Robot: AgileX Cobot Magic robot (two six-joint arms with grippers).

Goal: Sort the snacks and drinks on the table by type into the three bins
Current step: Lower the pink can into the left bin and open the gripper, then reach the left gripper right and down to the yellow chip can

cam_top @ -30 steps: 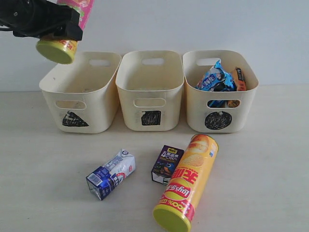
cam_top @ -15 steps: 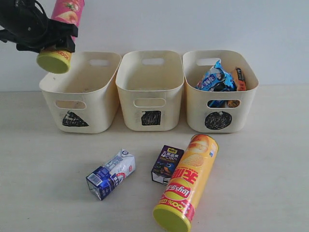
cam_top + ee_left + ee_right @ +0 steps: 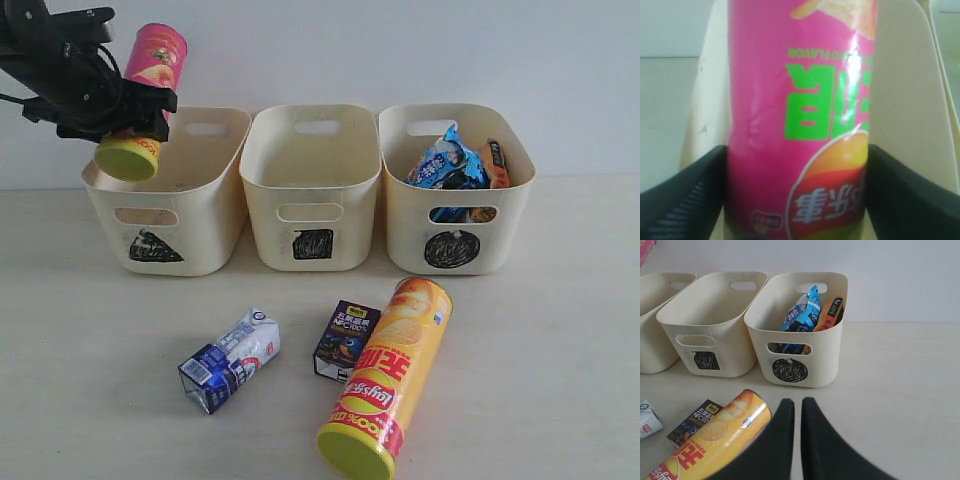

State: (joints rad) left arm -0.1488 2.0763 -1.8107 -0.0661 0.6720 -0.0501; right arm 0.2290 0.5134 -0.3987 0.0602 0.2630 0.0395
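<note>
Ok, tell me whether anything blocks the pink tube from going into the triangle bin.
Nothing visible does. The left gripper holds the pink tube tilted, lid down, over the triangle bin's left rim, and what shows of the bin's inside is bare. Only that rim lies close under the lid.

Left arm (image 3: 45,60), raised at the upper left of the exterior view, reaches rightward. Left gripper (image 3: 135,112) clamps the tilted pink tube (image 3: 155,55) between both fingers (image 3: 685,200). Right gripper (image 3: 796,440) is held high and empty, its fingers nearly together with a thin gap between them.
</note>
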